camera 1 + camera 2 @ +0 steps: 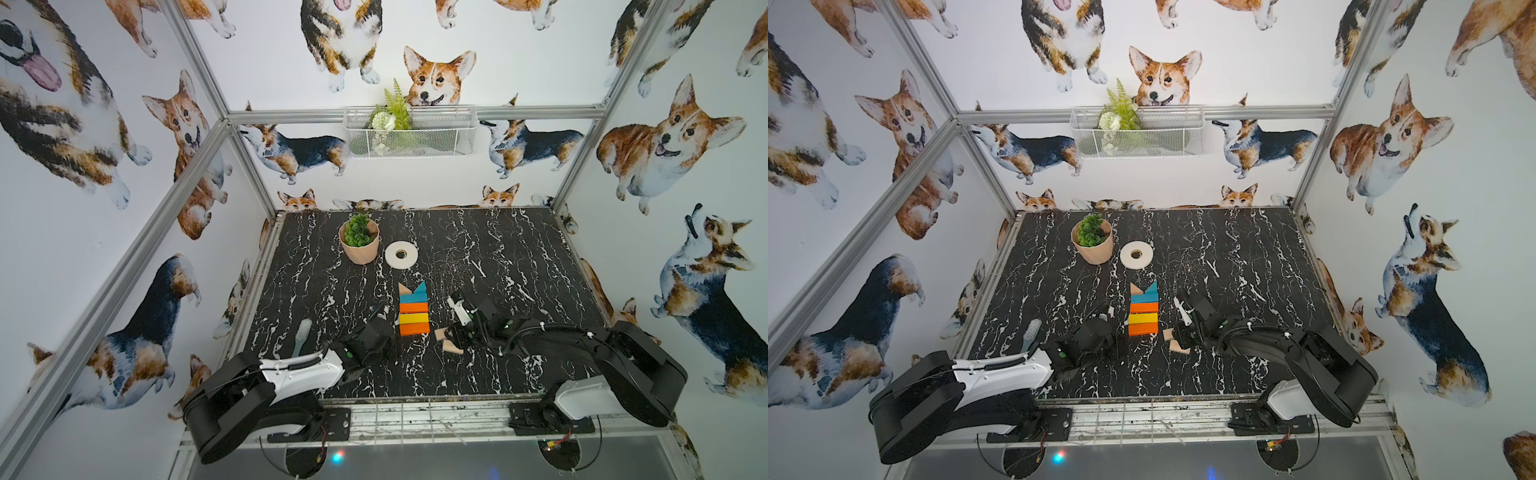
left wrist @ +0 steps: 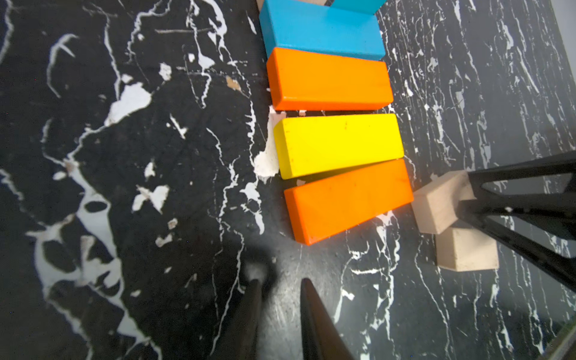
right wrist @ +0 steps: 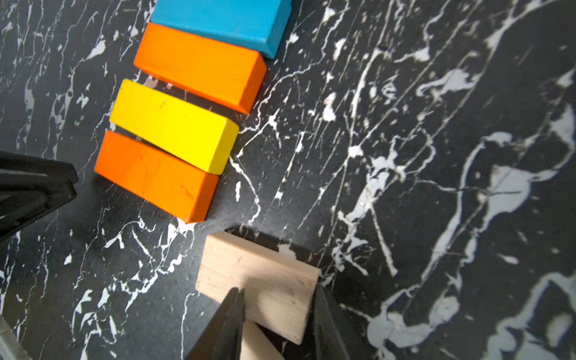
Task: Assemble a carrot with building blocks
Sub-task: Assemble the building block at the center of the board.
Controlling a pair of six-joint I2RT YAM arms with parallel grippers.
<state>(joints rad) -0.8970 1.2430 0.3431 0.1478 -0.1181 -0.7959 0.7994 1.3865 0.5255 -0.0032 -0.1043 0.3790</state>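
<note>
Multicoloured block carrot [image 1: 413,309] lies lengthwise near-to-far, triangles [image 1: 420,287] far. Right gripper [image 3: 277,288], low, straddles short plain-wood rectangular block [image 3: 249,265], grip unclear. Left gripper [image 2: 281,280] slightly parted, empty.

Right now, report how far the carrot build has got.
Done: wood triangle, teal triangle, teal bar and orange-yellow-orange bars lie in a column. In hand: right gripper straddles one plain-wood block. To do: seat it and the second plain-wood block at the column's near end.

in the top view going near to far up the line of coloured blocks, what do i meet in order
near orange bar, yellow bar, far orange bar, teal bar, wood triangle and teal triangle side by side, white tape roll
</note>
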